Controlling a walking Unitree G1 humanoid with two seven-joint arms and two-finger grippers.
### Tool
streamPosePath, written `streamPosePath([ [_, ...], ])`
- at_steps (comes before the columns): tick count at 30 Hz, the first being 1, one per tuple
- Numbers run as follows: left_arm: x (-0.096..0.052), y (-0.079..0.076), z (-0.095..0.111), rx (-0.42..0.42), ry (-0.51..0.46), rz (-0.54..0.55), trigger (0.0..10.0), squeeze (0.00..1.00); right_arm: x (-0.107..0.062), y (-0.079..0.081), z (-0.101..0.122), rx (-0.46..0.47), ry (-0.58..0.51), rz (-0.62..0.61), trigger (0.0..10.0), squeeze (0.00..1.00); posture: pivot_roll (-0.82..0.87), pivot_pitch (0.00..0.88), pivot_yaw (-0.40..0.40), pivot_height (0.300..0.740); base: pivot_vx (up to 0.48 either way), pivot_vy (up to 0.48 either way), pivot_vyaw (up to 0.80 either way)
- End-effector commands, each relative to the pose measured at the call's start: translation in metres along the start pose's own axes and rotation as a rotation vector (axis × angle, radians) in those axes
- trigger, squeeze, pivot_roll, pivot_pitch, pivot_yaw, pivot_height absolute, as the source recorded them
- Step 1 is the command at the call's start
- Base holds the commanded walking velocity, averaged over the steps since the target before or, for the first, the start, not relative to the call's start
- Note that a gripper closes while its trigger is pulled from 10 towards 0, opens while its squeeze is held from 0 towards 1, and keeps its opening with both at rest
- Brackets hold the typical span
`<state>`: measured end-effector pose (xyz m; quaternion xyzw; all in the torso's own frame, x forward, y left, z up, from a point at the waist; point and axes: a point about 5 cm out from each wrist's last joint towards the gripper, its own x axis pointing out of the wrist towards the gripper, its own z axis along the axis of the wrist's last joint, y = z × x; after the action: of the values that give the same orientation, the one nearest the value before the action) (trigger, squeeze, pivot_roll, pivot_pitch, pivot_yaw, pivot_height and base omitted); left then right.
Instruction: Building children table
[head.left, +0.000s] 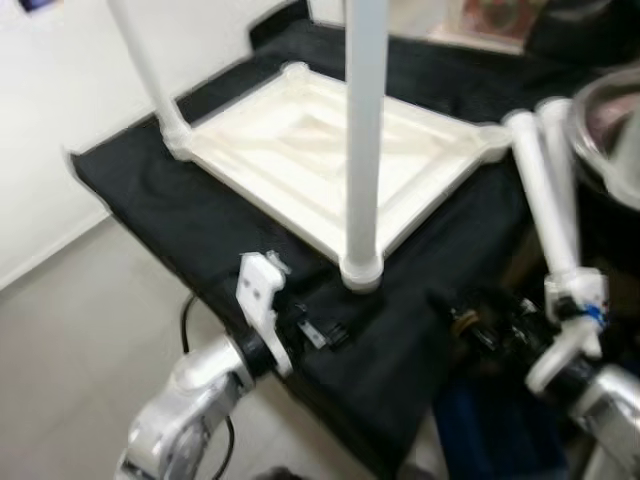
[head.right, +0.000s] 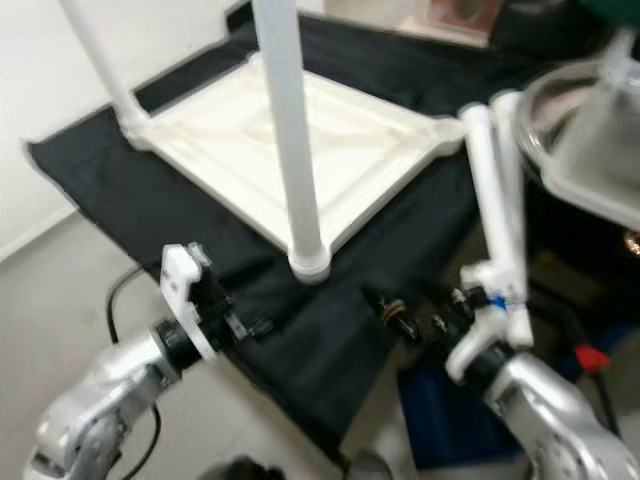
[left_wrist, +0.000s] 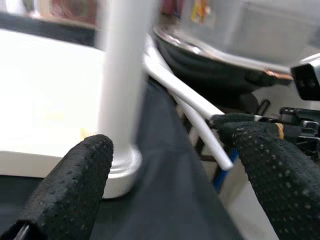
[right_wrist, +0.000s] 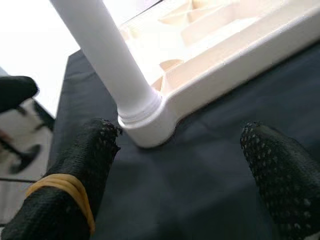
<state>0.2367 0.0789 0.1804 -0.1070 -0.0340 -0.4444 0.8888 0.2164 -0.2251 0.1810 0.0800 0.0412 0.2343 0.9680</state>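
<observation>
Your white tabletop lies upside down on the black cloth that covers the work surface, ribbed underside facing up; two legs stand upright in its corners, the near leg rising out of the socket at the corner closest to you, the far leg up at the back left corner; two loose legs lie side by side at the cloth's right edge, sticking out past it, their far ends close by the tabletop's right corner.

Your left gripper sits low at the front edge of the cloth, just short of the near leg's socket; its wrist view shows both dotted black fingers spread wide with the leg's base between and beyond them, nothing gripped.

Your right gripper hovers over the cloth just right of that same corner; its fingers are apart too, one wearing a yellow band, and the socket and the foot of the near leg sit ahead in the gap, untouched.

A clear plastic bin sits beyond the loose legs at the far right.
</observation>
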Motion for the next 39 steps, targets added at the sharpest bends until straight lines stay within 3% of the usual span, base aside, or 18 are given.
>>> streamPosePath([
  [1,-0.004,0.005,-0.004,0.011,0.017,0.03,10.0,0.0,0.002,-0.001,-0.004,-0.008,0.02,-0.017,10.0,0.0,-0.13,0.165,0.037,0.74,0.0,0.0,-0.8],
  [13,-0.004,0.014,-0.002,0.051,-0.026,0.08,10.0,0.0,0.005,-0.011,-0.006,-0.054,0.037,-0.09,10.0,0.0,-0.13,0.148,0.043,0.74,0.0,0.0,-0.8],
  [26,-0.006,0.022,-0.003,0.096,-0.036,0.143,10.0,0.0,0.007,-0.013,-0.009,-0.102,0.058,-0.061,10.0,0.0,-0.13,0.144,0.04,0.74,0.0,0.0,-0.76],
  [36,-0.007,0.019,-0.002,0.06,-0.045,0.106,10.0,0.0,0.01,-0.01,-0.015,-0.12,0.073,-0.029,10.0,0.0,-0.12,0.142,0.039,0.74,0.0,0.0,0.0],
  [39,-0.006,0.012,-0.004,0.041,-0.037,0.05,10.0,0.0,0.008,-0.011,-0.018,-0.125,0.089,-0.028,10.0,0.0,-0.13,0.142,0.043,0.74,0.0,-0.081,0.0],
])
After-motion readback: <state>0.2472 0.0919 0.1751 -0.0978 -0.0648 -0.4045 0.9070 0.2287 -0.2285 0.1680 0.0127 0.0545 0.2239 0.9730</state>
